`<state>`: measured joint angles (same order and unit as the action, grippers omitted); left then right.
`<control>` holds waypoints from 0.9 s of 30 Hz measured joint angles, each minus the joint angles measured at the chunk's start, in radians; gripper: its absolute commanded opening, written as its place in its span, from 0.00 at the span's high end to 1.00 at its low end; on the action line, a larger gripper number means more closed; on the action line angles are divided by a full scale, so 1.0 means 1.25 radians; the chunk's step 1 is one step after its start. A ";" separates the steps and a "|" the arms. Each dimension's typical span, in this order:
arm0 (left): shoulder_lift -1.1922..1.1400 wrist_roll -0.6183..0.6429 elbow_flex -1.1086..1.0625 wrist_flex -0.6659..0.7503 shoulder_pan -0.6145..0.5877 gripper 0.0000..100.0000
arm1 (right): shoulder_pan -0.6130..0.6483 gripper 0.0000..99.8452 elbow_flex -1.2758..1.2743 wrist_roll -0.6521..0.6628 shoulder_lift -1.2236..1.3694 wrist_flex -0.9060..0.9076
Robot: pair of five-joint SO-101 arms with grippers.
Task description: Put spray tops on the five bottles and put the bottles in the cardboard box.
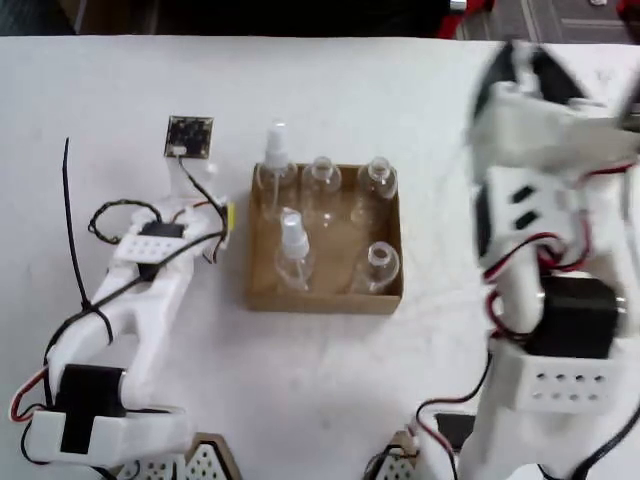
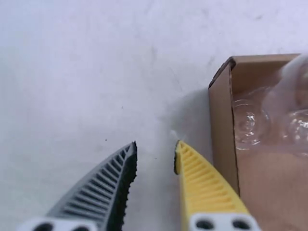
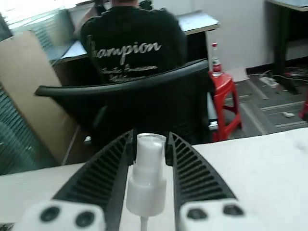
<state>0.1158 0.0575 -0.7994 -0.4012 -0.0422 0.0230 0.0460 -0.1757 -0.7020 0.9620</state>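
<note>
Right gripper [image 3: 151, 136] is clamped on a spray top [image 3: 147, 185]; left gripper [image 2: 156, 147] sits part-open, empty, just beside the box [image 2: 220, 134].

Matte white bench top [image 1: 330, 390], evenly lit, faintly marked. Beyond its far edge, a black padded office chair [image 3: 144, 106], just beside a red plastic stool [image 3: 224, 94] carrying a small red-capped bottle [image 3: 215, 57]. Farther off, a pale-topped desk [image 3: 197, 21] against a plain white wall [image 3: 236, 33]. Grey floor [image 3: 269, 110] strewn with cables. Tall tan cardboard sheet [image 3: 29, 96] propped near the chair, before a bright daylit window [image 3: 29, 12]. From above, grey tiled floor past the bench's far right corner.
</note>
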 measured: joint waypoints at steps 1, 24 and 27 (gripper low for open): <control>0.000 0.000 0.000 0.000 0.000 0.88 | 0.037 0.98 -0.014 0.000 -0.005 0.000; 0.000 0.000 0.000 0.000 0.000 0.88 | 0.230 0.98 -0.471 0.156 -0.134 -0.556; 0.000 0.000 0.000 0.000 0.000 0.88 | 0.230 0.98 -0.497 0.207 -0.070 -0.676</control>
<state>0.1158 0.0575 -0.7994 -0.4012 -0.0422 0.3099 -0.5754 0.0836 -0.7894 0.1166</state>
